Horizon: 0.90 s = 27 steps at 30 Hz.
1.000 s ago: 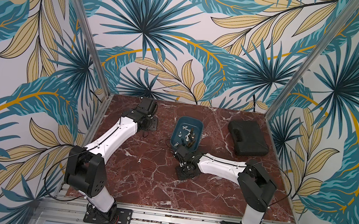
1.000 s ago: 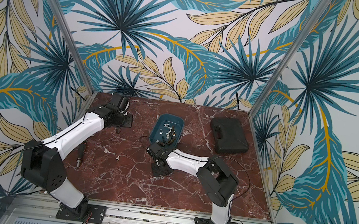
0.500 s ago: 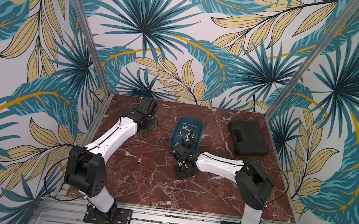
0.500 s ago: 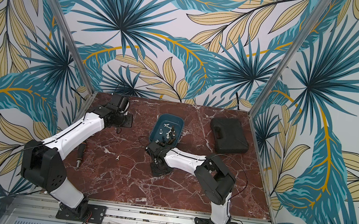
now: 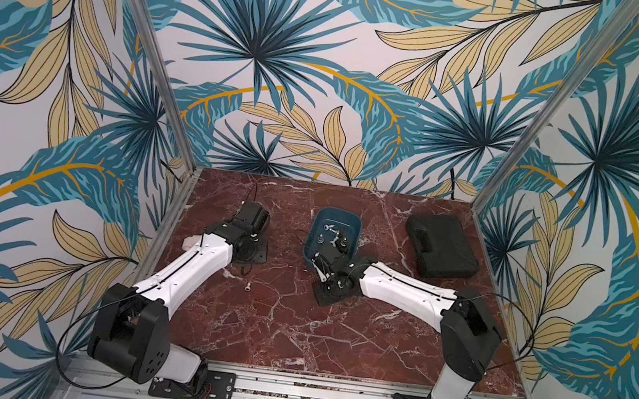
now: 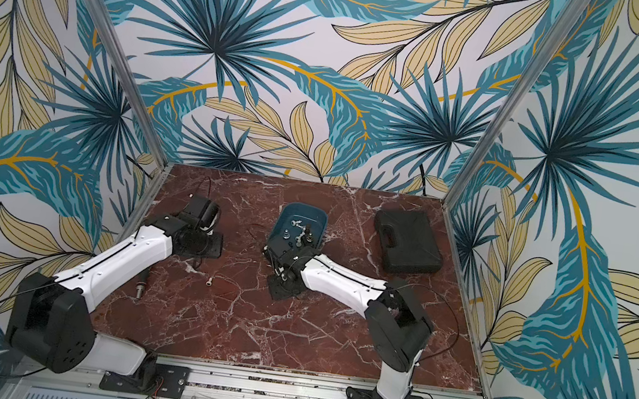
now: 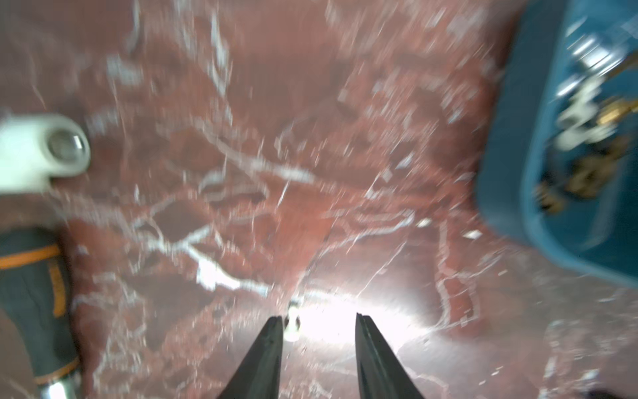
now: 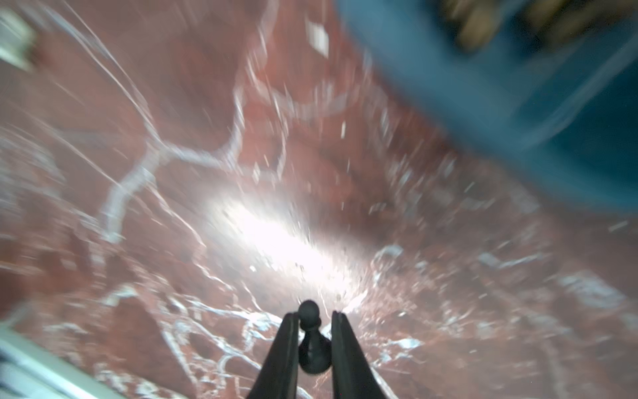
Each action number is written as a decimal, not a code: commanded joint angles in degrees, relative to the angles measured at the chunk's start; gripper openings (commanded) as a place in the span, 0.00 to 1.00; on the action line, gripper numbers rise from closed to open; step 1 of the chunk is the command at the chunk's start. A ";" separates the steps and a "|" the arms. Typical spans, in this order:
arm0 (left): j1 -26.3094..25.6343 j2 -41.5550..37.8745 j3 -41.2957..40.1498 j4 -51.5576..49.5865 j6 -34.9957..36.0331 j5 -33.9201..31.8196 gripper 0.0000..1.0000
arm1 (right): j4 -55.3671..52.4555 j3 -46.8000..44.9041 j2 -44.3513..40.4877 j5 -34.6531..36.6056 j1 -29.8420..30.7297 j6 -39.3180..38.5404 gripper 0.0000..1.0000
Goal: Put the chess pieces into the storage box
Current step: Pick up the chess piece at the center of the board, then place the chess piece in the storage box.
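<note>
While the right claw [image 8: 315, 319] is clamped on a smooth black pawn [image 8: 312, 349] with a round head, the left claw [image 7: 317, 317] has its fingers apart over the shiny red marble table [image 7: 241, 138]. Close by the right claw sits the teal plastic box [image 5: 339, 213], with tiny pieces [image 5: 331, 229] inside.
</note>
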 commanded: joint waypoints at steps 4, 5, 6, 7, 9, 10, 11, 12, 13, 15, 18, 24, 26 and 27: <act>0.49 -0.59 -7.09 0.48 -4.12 1.35 0.40 | -0.50 8.78 0.35 0.97 -8.94 -2.58 0.21; 0.47 -0.03 -7.51 1.28 -3.88 1.65 0.40 | -0.48 10.14 1.37 1.07 -9.99 -2.64 0.22; 0.45 0.78 -7.58 1.50 -3.64 3.22 0.40 | -0.65 11.66 2.58 0.85 -10.88 -2.63 0.22; 0.51 1.60 -7.54 1.58 -3.28 3.41 0.40 | -0.63 12.71 3.45 0.50 -11.47 -2.74 0.23; 0.47 2.69 -7.54 2.00 -2.48 2.83 0.40 | -0.64 15.08 5.89 0.18 -12.38 -2.90 0.23; 0.49 2.87 -7.46 2.10 -2.16 2.35 0.40 | -0.65 16.01 6.94 0.20 -12.69 -2.94 0.24; 0.42 3.04 -7.33 2.27 -1.74 2.44 0.40 | -0.60 16.91 7.99 0.39 -12.95 -2.91 0.25; 0.54 3.21 -7.12 2.42 -1.43 0.60 0.40 | -0.58 17.69 9.04 0.44 -13.25 -2.96 0.26; 0.50 3.43 -6.73 2.47 -1.07 0.02 0.40 | -0.65 18.51 10.03 0.40 -13.53 -2.96 0.26; 0.47 4.55 -5.85 2.39 -0.40 -0.30 0.40 | -0.50 19.65 11.20 0.76 -13.82 -2.88 0.30; 0.53 6.10 -4.57 2.20 0.26 -0.41 0.40 | -0.45 20.53 11.64 0.88 -13.99 -2.82 0.34; 0.54 7.33 -4.20 2.95 0.72 -0.02 0.39 | 0.55 18.09 7.82 1.14 -13.95 -2.56 0.35; 0.54 7.70 -4.20 3.08 0.89 0.16 0.37 | 1.05 16.93 6.39 1.53 -13.98 -2.56 0.35; 0.56 7.84 -4.20 3.09 0.89 0.16 0.37 | 1.20 16.48 5.78 1.71 -14.00 -2.60 0.35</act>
